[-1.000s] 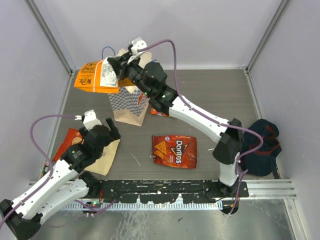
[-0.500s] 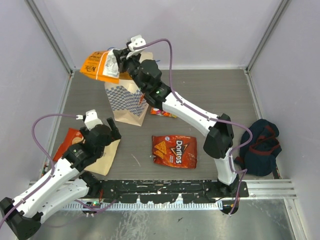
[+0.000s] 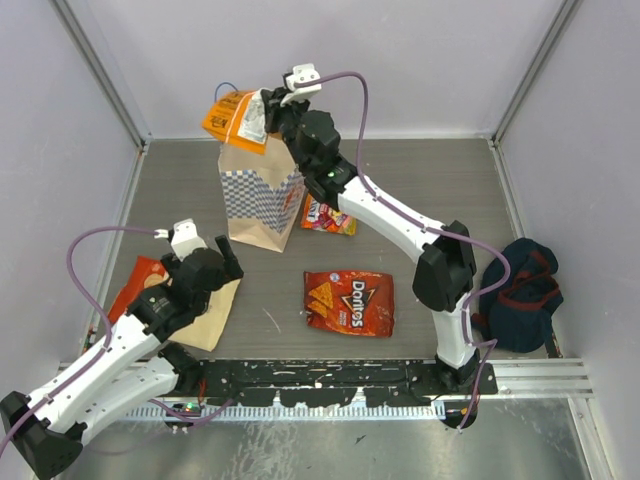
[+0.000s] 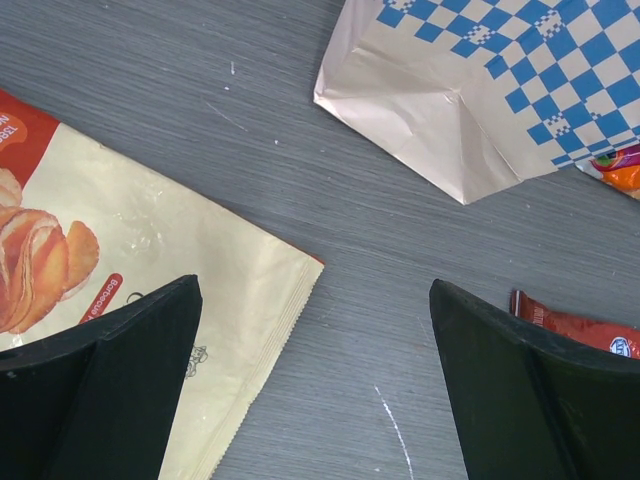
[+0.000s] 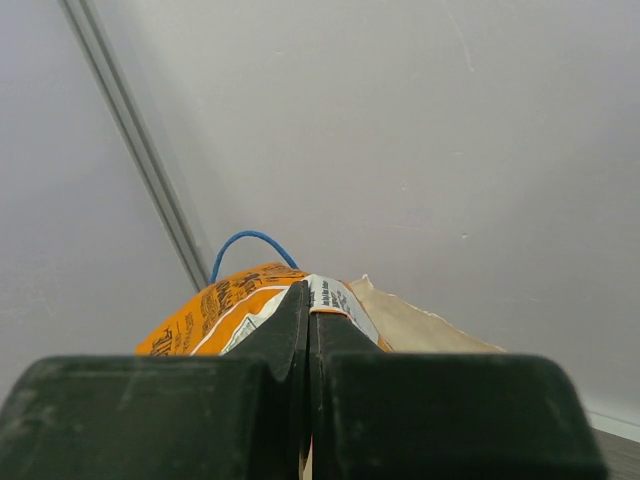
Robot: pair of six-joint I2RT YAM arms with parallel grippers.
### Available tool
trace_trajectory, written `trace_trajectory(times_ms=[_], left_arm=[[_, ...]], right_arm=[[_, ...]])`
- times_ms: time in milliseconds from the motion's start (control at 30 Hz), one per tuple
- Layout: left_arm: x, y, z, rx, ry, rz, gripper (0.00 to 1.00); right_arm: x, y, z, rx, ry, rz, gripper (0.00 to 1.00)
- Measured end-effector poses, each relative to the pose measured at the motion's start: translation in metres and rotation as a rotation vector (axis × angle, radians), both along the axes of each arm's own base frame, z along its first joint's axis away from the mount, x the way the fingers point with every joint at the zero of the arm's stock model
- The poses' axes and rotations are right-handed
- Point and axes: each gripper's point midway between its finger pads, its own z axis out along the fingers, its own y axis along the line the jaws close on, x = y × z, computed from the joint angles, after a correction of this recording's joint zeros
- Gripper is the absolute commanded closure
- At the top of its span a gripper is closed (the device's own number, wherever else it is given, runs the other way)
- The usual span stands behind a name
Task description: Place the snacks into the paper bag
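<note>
Right gripper (image 3: pixel 258 117): jaws pinched flat together on the top edge of the orange pack (image 3: pixel 230 112), and I'm carrying it up high at the far side of the table (image 3: pixel 420 190).
Orange pack: hanging tilted at the open mouth of the paper bag (image 3: pixel 255 200), over its far-left rim. I can't tell whether its lower edge is inside the bag.
Wrist check: the right wrist view shows the pack (image 5: pixel 225 305) clamped in the right gripper (image 5: pixel 308 300). Tan bag paper (image 5: pixel 410 325) shows just behind it, and a blue cord handle (image 5: pixel 245 240) arches over the top.
Paper bag: upright, mouth open, nothing bracing it.
Step in hand: the drop-in, by my reading.
Doing it well: I want the pack centred over the mouth, narrow edge down. I'd lower it past the rim before letting go.
Risk: the bag looks light, so a push on its rim could tip it. The cord handle could also snag the pack.
Left gripper (image 4: pixel 312 290): spread wide and empty, low over the table by the red-and-cream chip pack (image 4: pixel 150 250).
Waiting: the Doritos bag (image 3: pixel 349 301) lies flat mid-table, and the small candy pack (image 3: pixel 328 217) sits just beside the bag's base.
</note>
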Motion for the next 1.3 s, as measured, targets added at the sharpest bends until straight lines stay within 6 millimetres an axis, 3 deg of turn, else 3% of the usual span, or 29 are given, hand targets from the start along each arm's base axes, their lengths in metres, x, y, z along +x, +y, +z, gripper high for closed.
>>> trace_trajectory(times_ms=[167,233,300,467,600,667,700,833,1033,1200,1300], left_arm=[[0.0,0.0,0.0,0.0,0.0,0.0,0.02],[0.0,0.0,-0.001,0.002,0.002,0.0,0.02],[-0.001,0.001,-0.004,0.006,0.007,0.0,0.02],[-0.001,0.001,-0.006,0.01,0.012,0.0,0.02],[0.0,0.0,-0.006,0.009,0.012,0.0,0.02],[0.0,0.0,-0.006,0.009,0.011,0.0,0.02],[0.0,0.0,-0.006,0.009,0.011,0.0,0.02],[0.0,0.0,-0.006,0.009,0.011,0.0,0.02],[0.0,0.0,-0.006,0.009,0.011,0.0,0.02],[0.0,0.0,-0.004,0.005,0.005,0.001,0.02],[0.0,0.001,-0.003,0.001,-0.001,0.003,0.02]], right_arm=[[-0.001,0.003,-0.007,0.002,0.015,0.008,0.96],[-0.001,0.006,-0.017,-0.003,0.034,0.016,0.88],[-0.001,0.008,-0.031,-0.013,0.06,0.023,0.87],[-0.003,0.015,-0.065,-0.042,0.123,0.05,0.48],[-0.006,0.019,-0.073,-0.045,0.141,0.068,0.41],[-0.01,0.02,-0.074,-0.039,0.147,0.08,0.29],[-0.012,0.02,-0.074,-0.033,0.149,0.087,0.29],[-0.022,0.021,-0.061,-0.013,0.137,0.111,0.31],[-0.053,0.016,-0.03,0.029,0.106,0.153,0.32],[-0.098,0.008,0.006,0.052,0.066,0.209,0.34],[-0.128,-0.007,0.03,0.065,0.055,0.236,0.34]])
